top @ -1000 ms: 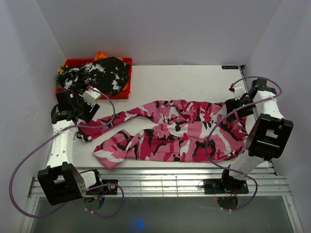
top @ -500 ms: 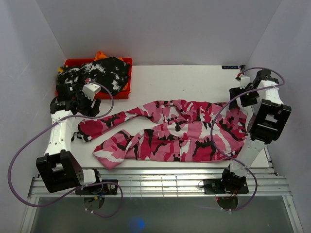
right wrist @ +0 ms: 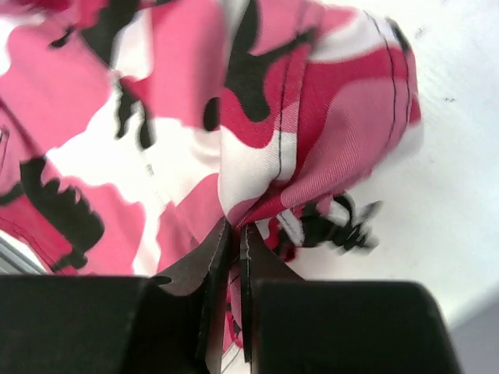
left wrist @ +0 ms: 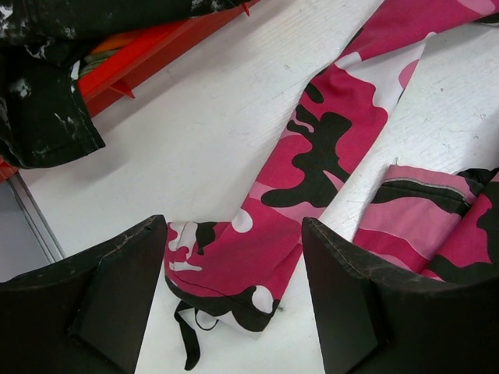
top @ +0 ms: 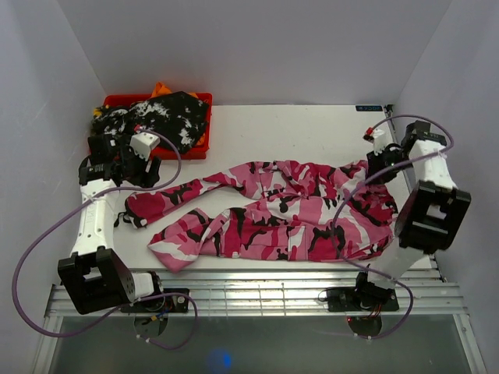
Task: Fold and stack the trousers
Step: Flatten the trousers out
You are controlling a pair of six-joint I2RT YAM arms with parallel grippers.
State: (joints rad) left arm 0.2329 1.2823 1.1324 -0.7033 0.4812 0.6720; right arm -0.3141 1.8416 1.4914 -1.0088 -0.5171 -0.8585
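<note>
Seen from above, the pink trousers (top: 281,210) lay spread along the table (top: 312,128), and a black-and-white garment (top: 168,117) was heaped in the red bin (top: 125,99). The wrist views showed the fingers: the right gripper (right wrist: 235,234) pinched a fold of pink cloth, while the left gripper (left wrist: 234,234) was spread wide over a leg cuff

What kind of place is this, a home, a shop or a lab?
Probably a robotics lab test cell: plain white walls box in a white table, two robot arms are mounted on a metal rail at its near edge, and pink camouflage trousers lie spread near a red bin.
</note>
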